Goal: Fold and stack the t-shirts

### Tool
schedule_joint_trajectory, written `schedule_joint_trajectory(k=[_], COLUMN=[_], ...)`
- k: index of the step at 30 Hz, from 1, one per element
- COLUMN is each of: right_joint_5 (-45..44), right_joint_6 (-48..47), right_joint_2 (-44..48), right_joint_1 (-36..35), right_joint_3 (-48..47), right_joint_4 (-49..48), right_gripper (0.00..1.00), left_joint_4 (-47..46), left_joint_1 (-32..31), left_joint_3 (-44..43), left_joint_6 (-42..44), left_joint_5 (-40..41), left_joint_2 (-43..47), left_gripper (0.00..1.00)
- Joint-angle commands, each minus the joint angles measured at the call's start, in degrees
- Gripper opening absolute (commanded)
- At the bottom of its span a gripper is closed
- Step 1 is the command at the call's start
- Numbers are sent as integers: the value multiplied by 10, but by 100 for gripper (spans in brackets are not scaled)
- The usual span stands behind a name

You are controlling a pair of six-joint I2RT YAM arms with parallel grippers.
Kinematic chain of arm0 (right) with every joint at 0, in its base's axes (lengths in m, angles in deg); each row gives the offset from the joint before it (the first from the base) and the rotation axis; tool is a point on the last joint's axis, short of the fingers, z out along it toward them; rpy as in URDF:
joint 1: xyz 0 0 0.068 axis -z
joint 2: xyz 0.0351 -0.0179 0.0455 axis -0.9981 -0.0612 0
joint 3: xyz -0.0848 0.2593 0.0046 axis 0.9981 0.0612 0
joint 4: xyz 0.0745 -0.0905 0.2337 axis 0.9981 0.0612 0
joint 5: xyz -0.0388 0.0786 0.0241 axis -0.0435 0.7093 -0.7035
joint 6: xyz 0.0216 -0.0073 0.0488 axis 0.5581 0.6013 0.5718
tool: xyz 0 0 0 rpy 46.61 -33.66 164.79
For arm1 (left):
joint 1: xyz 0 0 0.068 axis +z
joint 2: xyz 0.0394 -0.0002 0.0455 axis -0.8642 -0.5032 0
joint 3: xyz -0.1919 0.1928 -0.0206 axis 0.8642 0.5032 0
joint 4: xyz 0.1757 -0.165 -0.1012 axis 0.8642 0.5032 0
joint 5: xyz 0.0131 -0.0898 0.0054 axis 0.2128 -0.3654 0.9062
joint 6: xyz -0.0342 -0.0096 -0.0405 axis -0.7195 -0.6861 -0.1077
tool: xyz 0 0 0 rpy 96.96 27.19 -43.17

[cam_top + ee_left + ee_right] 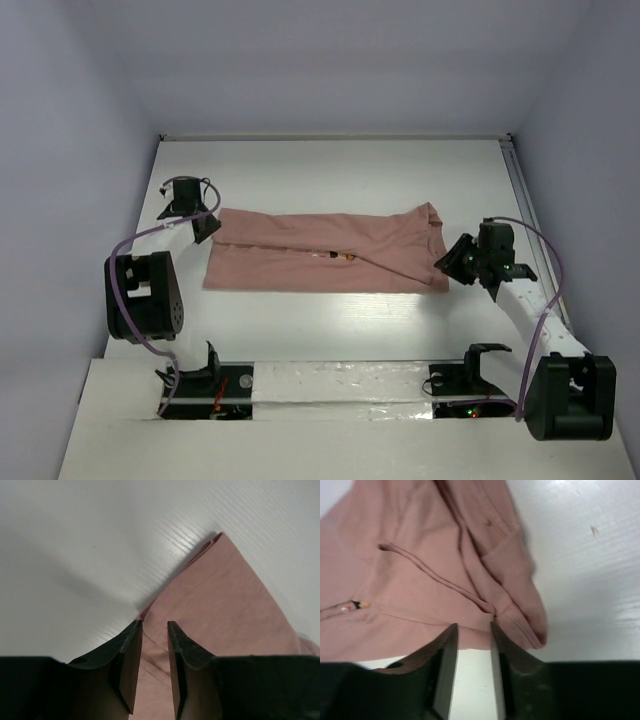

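Left claw: jaws a narrow gap apart, nothing pinched that I can see, poised over the far-left corner of the t-shirt. Right claw: also part open and empty, right at the near edge of the shirt's right end, beside the bunched ribbed edge. The shirt lies folded lengthwise, a long pink band across the middle of the worktop, with the graphic peeking from the fold. My read: light, limp, not slippery, not fragile. The layers would slide apart and sag if lifted mid-span. I'd pinch both layers at the end corners, one per claw.
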Motion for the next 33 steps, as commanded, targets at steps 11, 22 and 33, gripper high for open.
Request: schedule_joint_trajectory(k=[11, 22, 33], right_joint_5=[-47, -71, -83], right_joint_6=[-22, -56, -36], right_joint_2=[-221, -389, -389], right_joint_1=[-159, -182, -222], right_joint_3=[-199, -323, -285], right_joint_4=[-115, -80, -63], right_gripper=[37, 41, 28], left_joint_4=[-9, -42, -48], left_joint_1=[-37, -90, -90], left_joint_3=[35, 23, 35], left_joint_6=[-32, -44, -41], left_joint_5=[8, -19, -20], left_joint_2=[146, 64, 53], left_gripper=[37, 36, 34])
